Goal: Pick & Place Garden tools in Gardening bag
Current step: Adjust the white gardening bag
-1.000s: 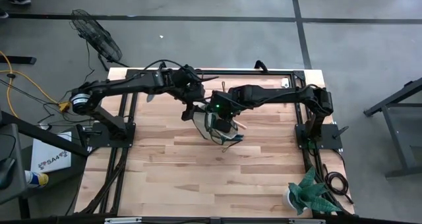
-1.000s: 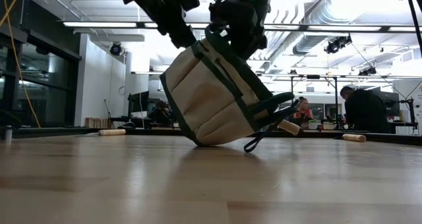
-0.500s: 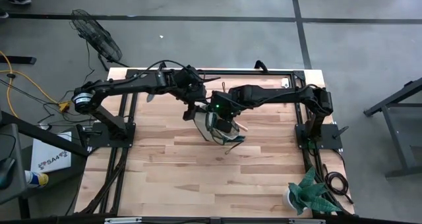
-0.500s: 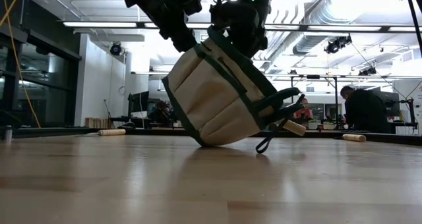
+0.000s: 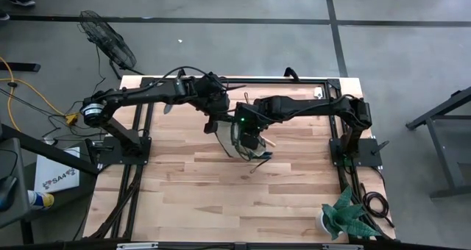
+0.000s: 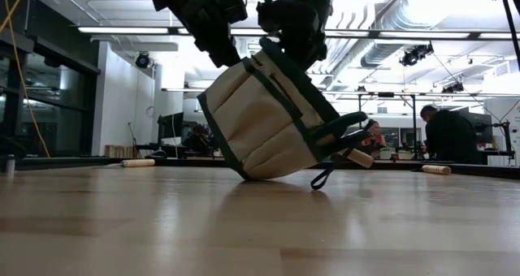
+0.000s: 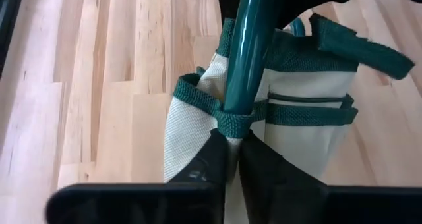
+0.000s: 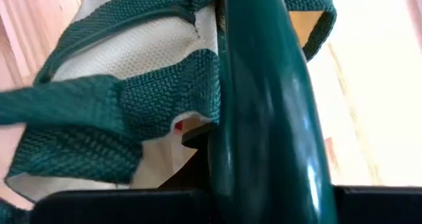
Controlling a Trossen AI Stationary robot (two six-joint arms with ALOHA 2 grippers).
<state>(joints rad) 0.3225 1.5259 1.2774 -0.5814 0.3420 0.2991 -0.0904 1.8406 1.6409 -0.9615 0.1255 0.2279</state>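
Tilting mid-table, the woven beige gardening bag (image 6: pixel 268 122); left gripper (image 7: pixel 227 141) pinches its green trim, right gripper (image 8: pixel 264 118) clamps glossy green shears (image 8: pixel 264 85).

I am reading only one piece of lettering from here: "SA4" in dark characters on the white box (image 5: pixel 57 178) sitting on the floor off the worktop's left side, in the high view. Smaller marks around it are showing too faintly for me to make out. I am finding nothing legible in the low view or in either wrist view.
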